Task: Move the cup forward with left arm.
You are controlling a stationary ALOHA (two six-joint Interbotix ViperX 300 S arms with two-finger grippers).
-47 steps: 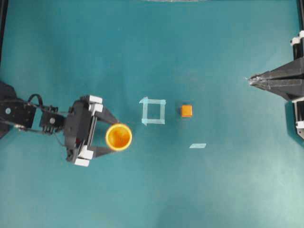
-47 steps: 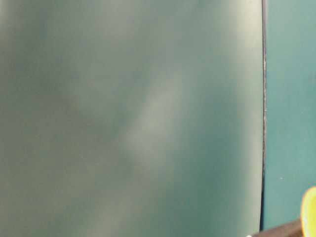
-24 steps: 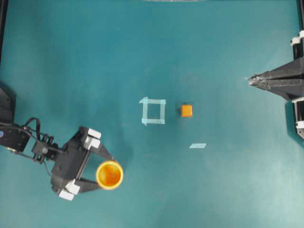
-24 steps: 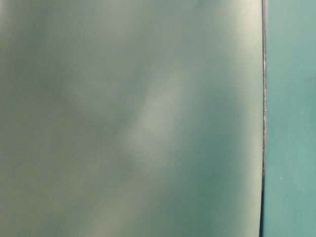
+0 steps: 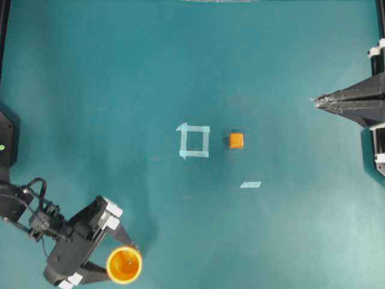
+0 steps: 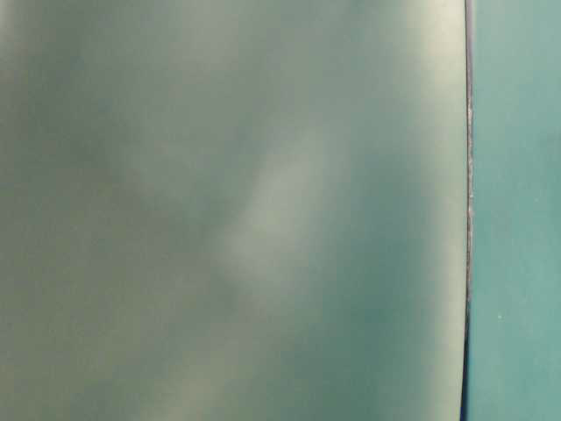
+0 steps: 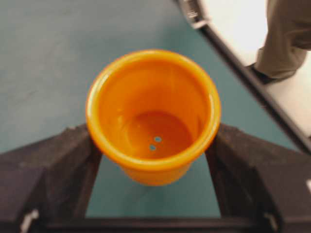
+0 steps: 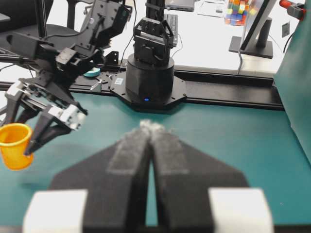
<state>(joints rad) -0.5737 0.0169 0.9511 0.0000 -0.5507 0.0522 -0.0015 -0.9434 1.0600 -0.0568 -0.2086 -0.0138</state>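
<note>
Cup (image 5: 124, 264) position is recorded first: it is located at the lower left corner of the overhead view, close to the near edge of the teal surface (image 5: 198, 66), and is carried between the two fingers of the left end effector (image 5: 118, 264).

The surface is seen to fill almost the whole overhead view. In the table-level view only a blurred grey-green area and a strip of teal are visible; nothing else can be told from it.

The left arm (image 5: 36, 220) is extended from the left edge toward the lower left corner. Its end effector is clamped on the cup, with one finger pressed against each side of the cup wall, as is shown in the left wrist view (image 7: 153, 116). In the right wrist view the cup (image 8: 14, 145) appears raised above the surface, upright, with its mouth up.

The right end effector (image 5: 317, 101) is held at the right edge, well apart from the cup, with its fingers brought together to a point.

A square outlined in pale tape (image 5: 194, 141) is marked near the middle of the surface. A small orange cube (image 5: 236, 140) is placed just beside it on the right. A short strip of tape (image 5: 250, 185) lies below the cube.
</note>
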